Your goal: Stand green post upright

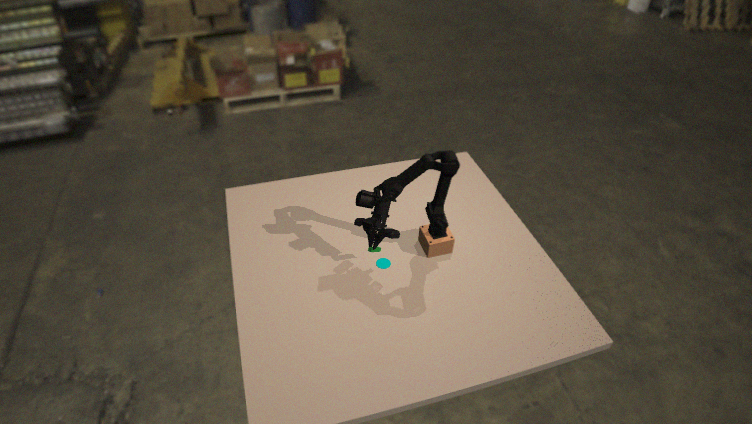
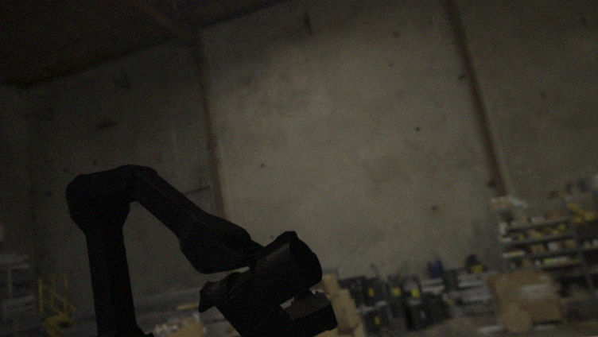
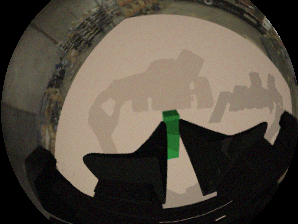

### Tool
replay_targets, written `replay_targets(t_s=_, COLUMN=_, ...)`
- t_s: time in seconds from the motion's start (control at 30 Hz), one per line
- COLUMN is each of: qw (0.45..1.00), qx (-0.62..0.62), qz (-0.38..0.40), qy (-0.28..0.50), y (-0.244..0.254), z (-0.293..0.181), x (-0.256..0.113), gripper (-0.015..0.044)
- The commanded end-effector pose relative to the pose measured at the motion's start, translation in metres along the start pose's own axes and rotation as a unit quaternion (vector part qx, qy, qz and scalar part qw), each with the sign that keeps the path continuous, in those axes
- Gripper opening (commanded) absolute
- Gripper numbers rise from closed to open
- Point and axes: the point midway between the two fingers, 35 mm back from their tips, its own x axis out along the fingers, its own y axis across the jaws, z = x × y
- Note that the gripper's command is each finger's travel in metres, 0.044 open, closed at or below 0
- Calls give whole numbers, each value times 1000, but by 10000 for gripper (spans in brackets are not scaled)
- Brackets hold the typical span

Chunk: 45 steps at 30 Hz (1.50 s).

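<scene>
The green post (image 1: pixel 377 249) (image 3: pixel 173 148) is held between the fingertips of my gripper (image 1: pixel 373 247) (image 3: pixel 171 123), which is shut on it. In the top view the post looks closer to level than upright, its ends showing on both sides of the fingertips. How far it is above the board I cannot tell. The cyan circle (image 1: pixel 383 263) lies flat on the board, a little below and right of the post in the top view. The circle is not visible in the wrist view. The exterior view shows the arm but neither fingertips, post nor circle.
The pale square board (image 1: pixel 326 363) (image 3: pixel 135 45) carries the arm's orange-brown base block (image 1: pixel 439 247), right of the gripper in the top view. Shadows of the arm fall across the board. Pallets with boxes (image 1: pixel 294 63) stand on the floor far behind.
</scene>
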Motion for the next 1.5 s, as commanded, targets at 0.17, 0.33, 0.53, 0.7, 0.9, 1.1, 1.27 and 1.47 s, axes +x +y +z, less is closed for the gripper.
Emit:
replay_targets(t_s=0.17, qw=999, qx=8, qz=5, qy=-36, y=-3, z=-1, x=1, gripper=23)
replay_targets(t_s=0.33, qw=998, qx=9, qz=7, qy=-54, y=-5, z=-1, x=1, gripper=23)
replay_targets(t_s=0.53, qw=997, qx=11, qz=9, qy=-75, y=-7, z=-2, x=1, gripper=23)
replay_targets(t_s=0.7, qw=996, qx=11, qz=11, qy=-92, y=-8, z=-2, x=0, gripper=23)
replay_targets(t_s=0.9, qw=994, qx=11, qz=12, qy=-112, y=-9, z=-3, x=0, gripper=23)
replay_targets(t_s=1.1, qw=991, qx=11, qz=14, qy=-133, y=-11, z=-4, x=-2, gripper=23)
replay_targets(t_s=1.27, qw=989, qx=10, qz=15, qy=-149, y=-11, z=-4, x=-3, gripper=23)
replay_targets(t_s=1.47, qw=985, qx=8, qz=16, qy=-169, y=-12, z=-5, x=-5, gripper=23)
